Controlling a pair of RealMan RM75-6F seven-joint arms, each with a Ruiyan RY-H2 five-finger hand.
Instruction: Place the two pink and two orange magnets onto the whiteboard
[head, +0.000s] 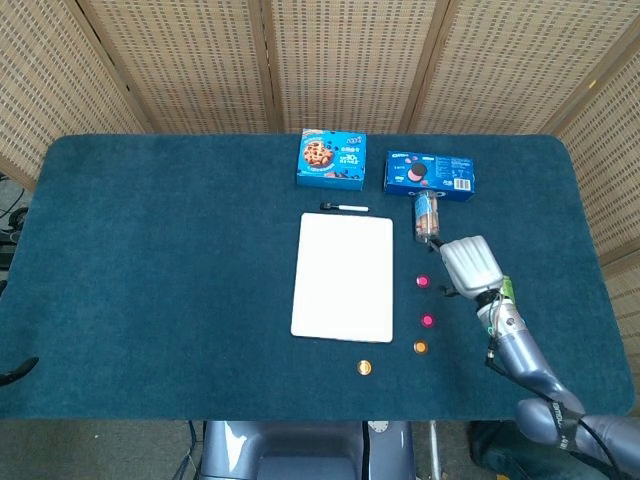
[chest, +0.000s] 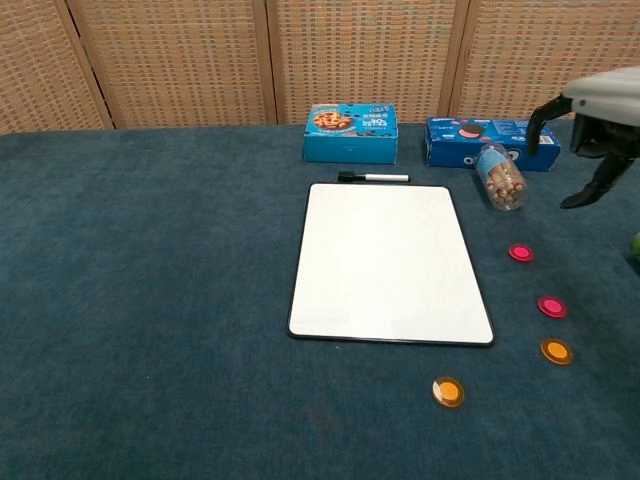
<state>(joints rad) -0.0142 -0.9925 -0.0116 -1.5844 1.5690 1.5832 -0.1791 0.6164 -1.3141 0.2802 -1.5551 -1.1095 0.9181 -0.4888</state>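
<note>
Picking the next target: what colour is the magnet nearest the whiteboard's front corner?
Orange magnet, clearest in the chest view, just off the whiteboard.

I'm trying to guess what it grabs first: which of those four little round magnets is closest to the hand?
The far pink magnet, the one nearest the snack tube. The right hand hovers just beside it; the other pink and both orange ones lie nearer the robot.

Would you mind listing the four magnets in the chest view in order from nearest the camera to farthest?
Orange magnet below the whiteboard's corner → orange magnet further right → lower pink magnet → upper pink magnet.
</note>
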